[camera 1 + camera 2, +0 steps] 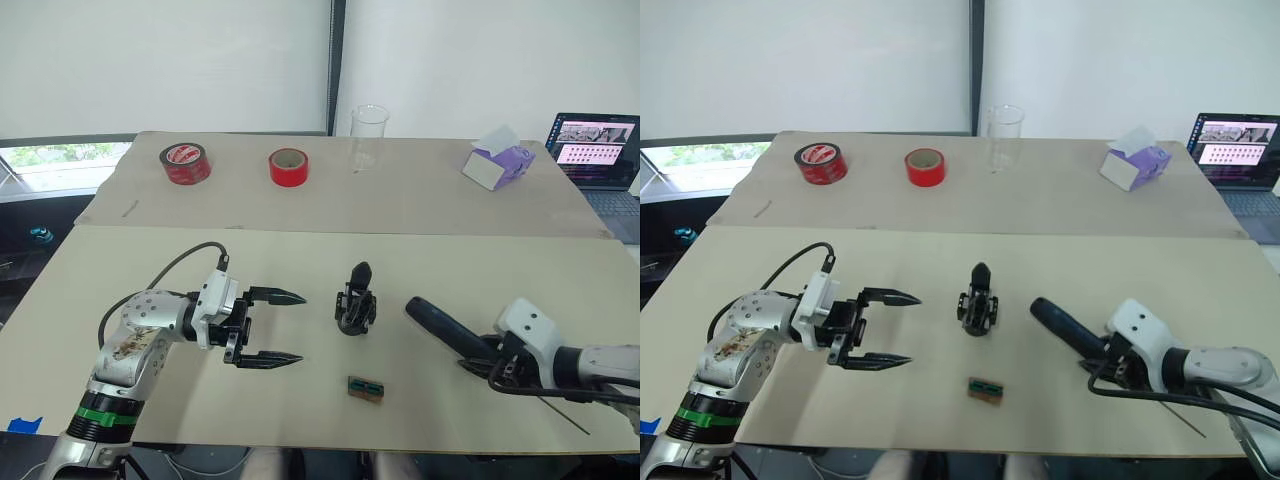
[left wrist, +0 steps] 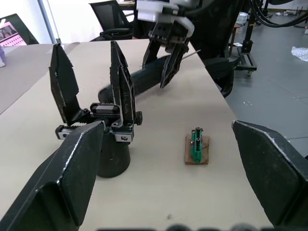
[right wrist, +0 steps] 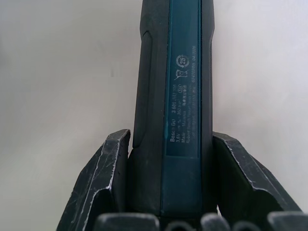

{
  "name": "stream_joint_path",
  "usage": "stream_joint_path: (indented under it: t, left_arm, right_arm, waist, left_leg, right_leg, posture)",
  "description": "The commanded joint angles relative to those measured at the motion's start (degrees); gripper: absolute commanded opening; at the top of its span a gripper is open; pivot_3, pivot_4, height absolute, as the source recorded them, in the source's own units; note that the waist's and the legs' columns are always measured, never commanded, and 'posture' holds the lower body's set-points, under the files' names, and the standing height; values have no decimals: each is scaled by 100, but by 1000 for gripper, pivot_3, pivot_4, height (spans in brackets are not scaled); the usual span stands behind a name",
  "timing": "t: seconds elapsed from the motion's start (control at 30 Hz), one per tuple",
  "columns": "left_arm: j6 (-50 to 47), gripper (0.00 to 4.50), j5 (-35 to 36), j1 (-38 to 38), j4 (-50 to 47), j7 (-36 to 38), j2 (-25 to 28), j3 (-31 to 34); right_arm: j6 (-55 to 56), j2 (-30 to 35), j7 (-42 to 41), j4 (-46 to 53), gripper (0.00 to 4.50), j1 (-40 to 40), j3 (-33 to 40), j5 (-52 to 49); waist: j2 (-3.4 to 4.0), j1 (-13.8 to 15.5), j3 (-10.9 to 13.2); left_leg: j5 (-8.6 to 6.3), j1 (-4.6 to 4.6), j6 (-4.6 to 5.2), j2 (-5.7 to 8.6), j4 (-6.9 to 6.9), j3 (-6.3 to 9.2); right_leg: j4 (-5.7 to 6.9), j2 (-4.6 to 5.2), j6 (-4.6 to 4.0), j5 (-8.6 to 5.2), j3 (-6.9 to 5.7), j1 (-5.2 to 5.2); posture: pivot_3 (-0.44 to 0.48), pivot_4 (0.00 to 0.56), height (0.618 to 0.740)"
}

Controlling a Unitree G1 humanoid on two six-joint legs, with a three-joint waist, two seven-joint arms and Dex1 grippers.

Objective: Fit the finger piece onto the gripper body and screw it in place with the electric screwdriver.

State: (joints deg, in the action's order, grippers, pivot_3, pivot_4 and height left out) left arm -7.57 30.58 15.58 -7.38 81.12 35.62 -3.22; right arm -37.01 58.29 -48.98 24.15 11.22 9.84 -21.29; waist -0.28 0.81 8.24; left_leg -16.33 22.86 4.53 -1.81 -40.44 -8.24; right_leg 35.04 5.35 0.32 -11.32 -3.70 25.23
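1. I see the left gripper [image 1: 285, 328] over the front left part of the tabletop [image 1: 300, 400], its two black fingers [image 2: 72, 173] spread wide apart and holding nothing. The tips point toward the middle of the tabletop.

2. The gripper body [image 1: 355, 305] stands near the middle of the front tabletop, just beyond the left gripper's fingertips and apart from them. In the left wrist view it shows two pointed black fingers rising side by side from a blocky base [image 2: 113, 159]; I cannot tell whether one of these is the loose finger piece.

3. The right gripper [image 1: 500, 362] sits over the front right part of the tabletop with its fingers [image 3: 103, 183] closed against both sides of the electric screwdriver [image 1: 450, 330]. The right wrist view shows the tool's dark body with a teal label panel clamped between the two pads.

4. The screwdriver's rounded end points toward the gripper body without touching it. Its thin metal bit [image 1: 565, 418] runs toward the front right corner.

5. A small green-brown rectangular piece [image 1: 366, 388] lies flat near the front edge, in front of the gripper body and apart from it.
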Motion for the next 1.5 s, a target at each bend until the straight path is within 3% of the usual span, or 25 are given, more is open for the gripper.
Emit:
stream_joint_path:
  t: [0.03, 0.13, 0.2, 0.33, 0.37, 0.47, 0.63, 0.77, 0.87, 1.2, 1.33, 1.5]
  left_arm:
    - [41, 4500, 26, 37, -142, -73, -10, 34]
    - [100, 4500, 45, 34, -144, -204, -83, 90]
    - [82, 4500, 77, 37, -138, -255, -122, 109]
    - [24, 4500, 135, 42, -119, -280, -161, 116]
    - [31, 4500, 131, 40, -106, -279, -162, 109]
    - [51, 4500, 121, 28, -84, -275, -169, 85]
    - [112, 4500, 75, 19, -47, -186, -185, 4]
    - [197, 4500, -6, 15, 8, -138, -239, -70]
    - [251, 4500, -58, 1, 29, -127, -276, -114]
    - [347, 4500, -114, -119, -81, -131, -256, -207]
    - [351, 4500, -122, -141, -106, -126, -237, -221]
    - [362, 4500, -125, -159, -132, -115, -217, -232]
  right_arm:
    - [400, -10, -139, -96, 1982, -204, 63, 125]
    - [437, -12, -232, -239, 1982, -250, 61, 143]
    - [448, 53, -370, -271, 3041, -250, 125, 107]
    - [227, 264, -666, -175, 4386, -341, 487, -112]
    - [148, 340, -733, -147, 4456, -376, 589, -177]
    - [-273, 777, -1086, 24, 4456, -413, 916, -417]
    - [-1890, 1877, -1598, 426, 4456, -727, 1155, -1184]
    - [-3369, 3056, -1391, 695, 4456, -1216, 376, -1444]
    - [-3698, 3363, -1112, 913, 4456, -1689, -383, -1395]
    - [-4327, 2224, -533, 768, 4456, -3970, -3151, -444]
    - [-4515, 1920, -507, 651, 4456, -4316, -3785, -291]
    - [-4974, 1524, -312, 593, 4456, -4488, -4070, -344]
  waist:
    - [0, -6, 0]
    - [0, -8, 0]
    - [0, -7, 0]
    - [-1, -3, 1]
    - [-1, -4, 1]
    - [-1, -5, 0]
    - [-1, -6, 1]
    - [4, -13, 3]
    - [-2, -9, 6]
    - [-4, -36, 7]
    - [-4, -25, 7]
    - [-4, -25, 7]
  left_leg:
    - [1, -1, -1, -2, 0, 0]
    - [1, -4, -2, -4, 0, 3]
    - [1, -3, -1, -4, 1, 3]
    - [0, -2, 1, -3, 0, 3]
    - [-1, -2, 2, -3, 0, 3]
    - [-1, -3, 3, -3, -1, 3]
    - [-1, -3, 2, -7, 1, 11]
    - [-1, 0, 3, -9, 1, 15]
    - [-1, 2, 1, -12, 4, 16]
    - [28, 31, -47, 0, 2, 0]
    - [35, 37, -59, -5, 3, 2]
    - [36, 43, -59, -6, 1, 2]
  right_leg:
    - [1, -2, -1, 0, 0, 0]
    - [4, -5, -3, 1, 0, 0]
    - [3, -4, -2, 2, 0, -1]
    - [1, -3, 6, 8, -1, -3]
    - [1, -2, 6, 8, -1, -3]
    - [0, -2, 3, 8, 0, -4]
    - [0, 1, -17, 12, -4, -2]
    - [0, 11, -28, 11, -4, 3]
    - [-4, 41, -33, 9, -13, 10]
    - [6, 68, -16, 5, -16, 47]
    - [13, 27, -37, 34, -20, 59]
    - [11, 20, -43, 37, -17, 62]
  posture:
    - [0, 150, 740]
    - [0, 150, 740]
    - [0, 150, 740]
    - [0, 150, 740]
    - [0, 150, 740]
    - [0, 150, 740]
    - [0, 150, 740]
    - [0, 150, 740]
    - [0, 150, 740]
    - [0, 150, 740]
    - [0, 150, 740]
    - [0, 150, 740]
